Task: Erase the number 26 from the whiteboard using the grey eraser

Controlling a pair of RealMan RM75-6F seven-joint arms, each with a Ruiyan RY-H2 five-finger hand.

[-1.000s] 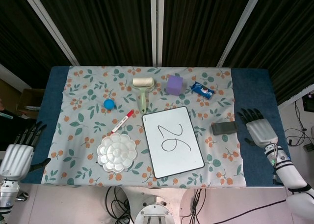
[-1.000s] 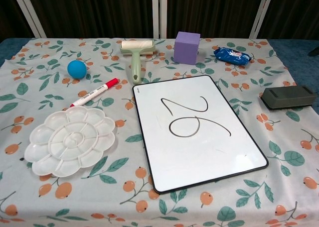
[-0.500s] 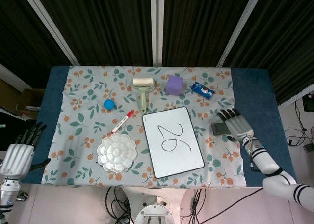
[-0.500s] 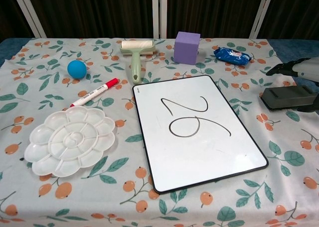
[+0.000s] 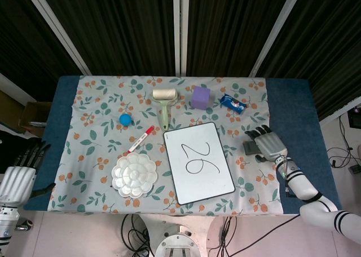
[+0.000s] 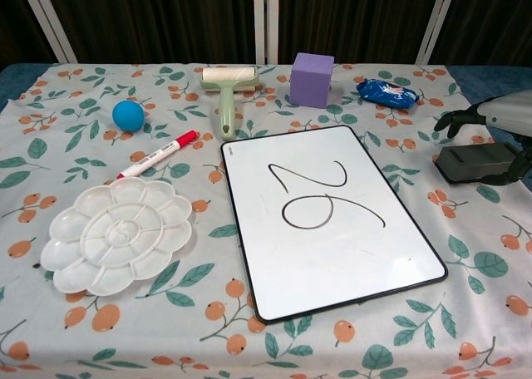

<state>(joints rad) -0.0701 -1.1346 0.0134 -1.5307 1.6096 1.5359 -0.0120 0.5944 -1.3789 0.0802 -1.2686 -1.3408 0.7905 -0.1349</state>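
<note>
Right robot hand (image 5: 269, 144) hovers over the grey eraser (image 6: 479, 162), fingers spread, nothing gripped yet. The eraser lies just right of the whiteboard (image 5: 198, 162), whose 26 (image 6: 324, 194) is intact. Next, I'd say: close, lift, wipe.

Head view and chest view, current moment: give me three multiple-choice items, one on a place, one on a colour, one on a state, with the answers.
1. The grey rectangular eraser lies where, seen from the chest view?
A. right of the whiteboard
B. on the whiteboard
C. beside the blue ball

2. The foam cube is what colour?
A. green
B. purple
C. red

3. The black-framed whiteboard currently shows:
A. a wiped surface
B. half a number
C. 26 intact

Answers: 1 A, it sits off the board's right edge under the right hand. 2 B, its faces are purple. 3 C, both digits are whole.
</note>
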